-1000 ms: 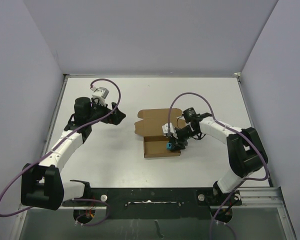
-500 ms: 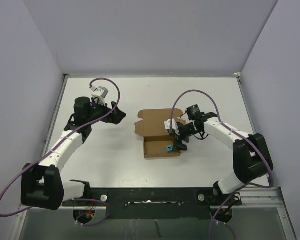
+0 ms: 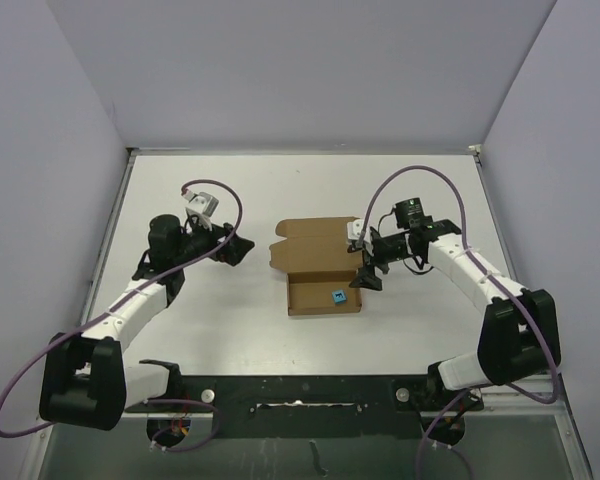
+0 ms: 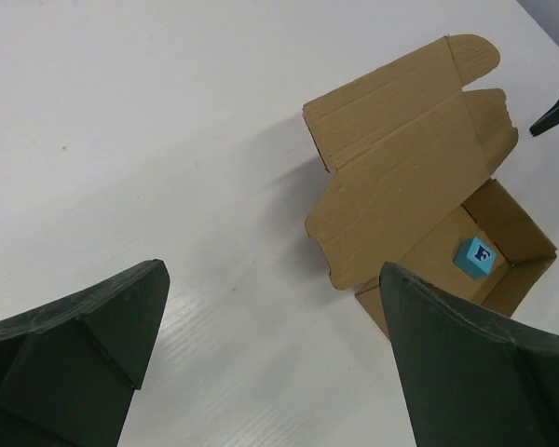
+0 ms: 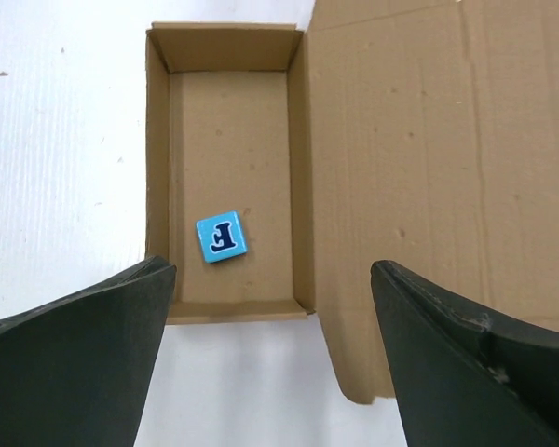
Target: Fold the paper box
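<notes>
Paper box (image 3: 315, 268) found mid-desk (image 3: 230, 330), tray walls raised, lid laid flat toward far side, long axis left-right. Blue cube (image 3: 337, 296) seen in tray. Right claw (image 3: 367, 266) spread wide, empty, poised over box's right end: nearer. Left claw (image 3: 237, 248) spread, empty, well apart to left.

We see the paper box (image 4: 419, 177) open on the surface (image 4: 121, 112), blue cube (image 4: 474, 256) inside; our left hand (image 4: 271, 272) spread wide.

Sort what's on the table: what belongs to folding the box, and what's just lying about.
Belongs to the job:
- paper box, tray formed, lid lying open

Just lying about:
- blue cube, marked F, loose inside the box's tray
</notes>
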